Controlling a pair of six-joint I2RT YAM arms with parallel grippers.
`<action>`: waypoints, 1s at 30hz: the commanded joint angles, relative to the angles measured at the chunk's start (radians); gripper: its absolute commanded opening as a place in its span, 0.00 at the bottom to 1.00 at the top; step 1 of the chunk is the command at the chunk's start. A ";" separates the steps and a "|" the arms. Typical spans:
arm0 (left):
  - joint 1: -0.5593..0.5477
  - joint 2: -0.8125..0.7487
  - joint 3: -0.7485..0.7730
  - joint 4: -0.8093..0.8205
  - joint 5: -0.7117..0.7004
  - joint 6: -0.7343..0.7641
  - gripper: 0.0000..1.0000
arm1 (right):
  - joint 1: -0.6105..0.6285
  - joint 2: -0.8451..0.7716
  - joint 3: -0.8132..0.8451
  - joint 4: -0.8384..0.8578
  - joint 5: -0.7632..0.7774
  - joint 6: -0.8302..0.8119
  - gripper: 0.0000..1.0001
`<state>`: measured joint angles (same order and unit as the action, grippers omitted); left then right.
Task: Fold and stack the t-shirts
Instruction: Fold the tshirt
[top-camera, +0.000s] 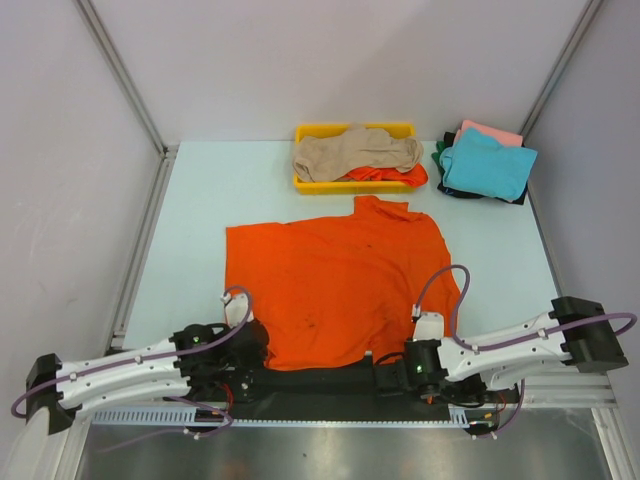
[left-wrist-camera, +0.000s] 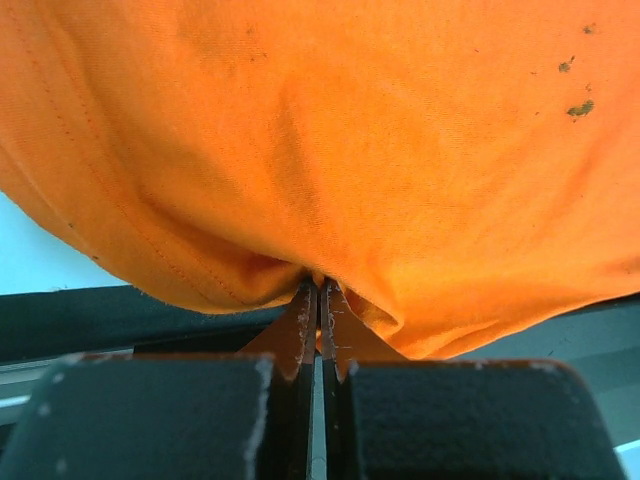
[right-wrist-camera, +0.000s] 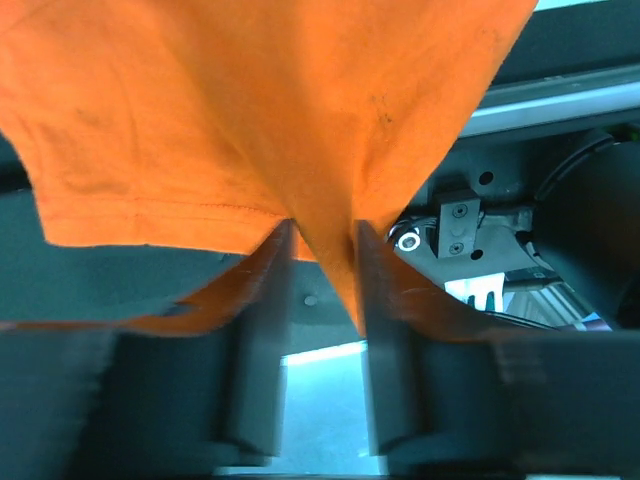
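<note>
left arm, right arm: white links | black joints | purple cables

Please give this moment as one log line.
left tool: shut on orange t-shirt | right tool: closing on orange t-shirt | grip: near edge

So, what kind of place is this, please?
Most likely a robot test cell in a laboratory, not a home. Two robot arms are mounted at the near edge of a pale table, plain walls on metal frame posts close it in, and an orange t-shirt lies spread for folding.
</note>
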<state>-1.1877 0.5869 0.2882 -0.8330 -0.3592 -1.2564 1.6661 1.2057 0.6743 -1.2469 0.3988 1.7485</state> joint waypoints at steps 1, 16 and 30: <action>0.005 -0.022 -0.014 -0.005 -0.001 -0.018 0.00 | -0.005 -0.003 -0.024 0.026 0.005 0.003 0.31; 0.005 -0.016 0.081 -0.037 -0.052 -0.005 0.01 | -0.021 -0.011 0.068 -0.002 0.132 -0.030 0.00; 0.169 0.087 0.285 -0.032 -0.089 0.210 0.00 | -0.448 -0.116 0.146 0.211 0.218 -0.564 0.00</action>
<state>-1.0771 0.6647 0.5278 -0.8959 -0.4419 -1.1439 1.2663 1.1088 0.7898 -1.0874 0.5591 1.3392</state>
